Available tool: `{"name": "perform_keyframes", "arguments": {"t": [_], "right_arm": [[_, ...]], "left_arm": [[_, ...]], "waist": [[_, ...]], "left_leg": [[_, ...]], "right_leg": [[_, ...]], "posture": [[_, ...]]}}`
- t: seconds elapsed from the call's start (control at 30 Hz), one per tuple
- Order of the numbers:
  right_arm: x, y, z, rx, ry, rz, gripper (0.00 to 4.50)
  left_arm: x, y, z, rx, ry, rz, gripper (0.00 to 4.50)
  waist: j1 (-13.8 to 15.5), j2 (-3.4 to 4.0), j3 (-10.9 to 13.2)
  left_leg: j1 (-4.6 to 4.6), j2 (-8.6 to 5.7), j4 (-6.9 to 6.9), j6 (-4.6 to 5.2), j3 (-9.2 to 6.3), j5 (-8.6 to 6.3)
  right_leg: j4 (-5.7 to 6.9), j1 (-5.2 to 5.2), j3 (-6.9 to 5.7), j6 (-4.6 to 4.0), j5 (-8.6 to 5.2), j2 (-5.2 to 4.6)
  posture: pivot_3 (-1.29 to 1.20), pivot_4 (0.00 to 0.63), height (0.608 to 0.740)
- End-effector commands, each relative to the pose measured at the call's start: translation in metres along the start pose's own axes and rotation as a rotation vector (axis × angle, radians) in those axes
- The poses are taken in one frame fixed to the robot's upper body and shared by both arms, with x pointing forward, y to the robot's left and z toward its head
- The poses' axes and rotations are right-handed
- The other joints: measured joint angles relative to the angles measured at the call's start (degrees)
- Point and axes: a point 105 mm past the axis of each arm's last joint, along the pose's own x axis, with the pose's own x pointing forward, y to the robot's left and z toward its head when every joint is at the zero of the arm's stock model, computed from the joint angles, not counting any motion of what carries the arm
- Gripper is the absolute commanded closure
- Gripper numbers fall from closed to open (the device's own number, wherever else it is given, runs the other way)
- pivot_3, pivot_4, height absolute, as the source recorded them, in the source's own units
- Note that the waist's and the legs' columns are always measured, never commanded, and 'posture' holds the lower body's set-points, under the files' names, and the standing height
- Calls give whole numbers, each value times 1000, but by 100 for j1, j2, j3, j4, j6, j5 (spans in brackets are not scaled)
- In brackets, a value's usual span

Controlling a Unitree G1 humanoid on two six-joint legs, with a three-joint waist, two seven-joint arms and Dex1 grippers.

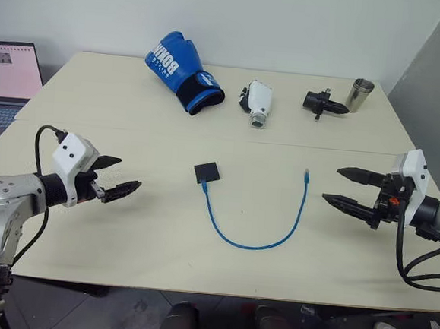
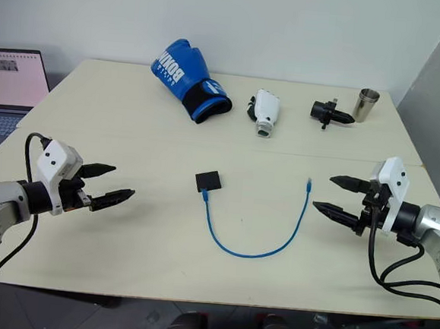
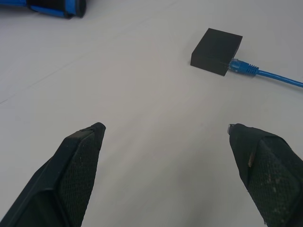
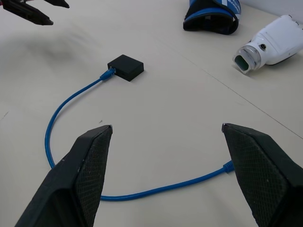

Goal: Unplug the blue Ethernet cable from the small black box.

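From the head camera: the left gripper [image 1: 118, 176] hangs over the left side of the cream table [image 1: 123, 233], black fingers spread wide, nothing between them. Over on the right side the right gripper [image 1: 345, 188] points inward, jaws just as wide and empty. Between them, mid-table, sits the small black box [image 1: 207, 172], flat, matte, square, with the blue Ethernet cable [image 1: 252, 245] plugged into its near edge; the thin cord loops toward the near edge of the table and curls back up to a free plug [image 1: 306, 173] lying on the tabletop. Plenty of bare tabletop on both sides of the loop. Along the far side: a blue boxing glove [image 1: 181, 71], a white device [image 1: 258, 103], a black pronged gadget [image 1: 322, 103] and a metal cup [image 1: 359, 94]. A laptop [image 1: 6, 79] stands off the table's left edge.

Left wrist camera: two textured black fingertips [image 3: 75, 161] stand far apart, with the box ahead, well clear, blue plug seated in its port.

Right wrist camera: rubbery fingers [image 4: 90, 165] splayed wide above the cable's curve, touching nothing.
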Motion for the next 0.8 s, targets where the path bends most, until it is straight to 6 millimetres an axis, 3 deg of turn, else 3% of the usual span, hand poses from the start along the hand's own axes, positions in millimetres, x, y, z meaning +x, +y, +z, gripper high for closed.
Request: {"name": "perform_keyframes", "arguments": {"t": [0.03, 0.5, 0.67, 0.8], "right_arm": [[-2, -2, 12, -66, -7, -11, 560], [1, 2, 15, -63, -9, 22, 560], [13, 12, 16, -71, -34, 50, 560], [37, 30, 12, -49, -77, 86, 560]], "left_arm": [[-3, 1, 4, 17, -7, -12, 68], [-2, -2, 4, 27, -8, -13, 68], [-2, -2, 5, 47, -11, -43, 68], [-2, -3, 5, 80, -19, -73, 68]], "waist": [[-1, 0, 0], [1, 0, 0], [-4, 0, 0], [-4, 1, 0]], "left_leg": [[0, 0, 0, 0, 0, 0], [0, 0, 0, 0, 0, 0], [1, 1, 0, 0, 0, 0], [0, 2, 0, 0, -2, 0]], "right_leg": [[0, 0, 0, 0, 0, 0], [1, 0, 0, 0, 0, 0], [2, -1, 0, 0, 0, 0], [2, 0, -1, 0, 0, 1]], "posture": [[0, 150, 740], [0, 150, 740], [0, 150, 740], [0, 150, 740]]}}
